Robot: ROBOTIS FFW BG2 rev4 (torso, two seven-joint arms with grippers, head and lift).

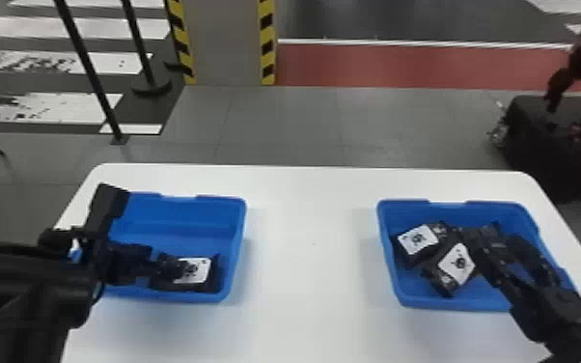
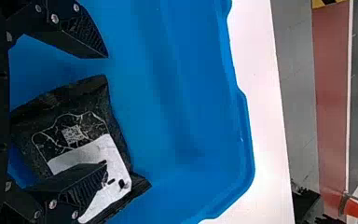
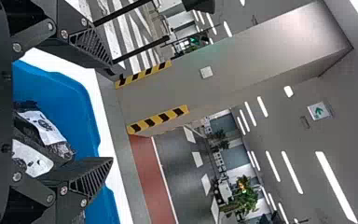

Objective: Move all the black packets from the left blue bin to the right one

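My left gripper (image 1: pixel 159 268) is low inside the left blue bin (image 1: pixel 239 231), beside a black packet (image 1: pixel 202 270) with a white label. In the left wrist view, the left gripper (image 2: pixel 106 112) is open, one finger over the label of the packet (image 2: pixel 70 126) and the other off past its edge. My right gripper (image 1: pixel 502 236) is over the right blue bin (image 1: pixel 487 303); in the right wrist view the right gripper (image 3: pixel 112 114) stands open with nothing held. Two black packets (image 1: pixel 417 240) (image 1: pixel 456 264) with white labels lie against each other in the right bin.
Both bins rest on a white table (image 1: pixel 311 270), with a wide gap between them. Past the table's far edge are a striped pillar (image 1: pixel 224 43), black posts and a black case (image 1: pixel 535 145) on the floor.
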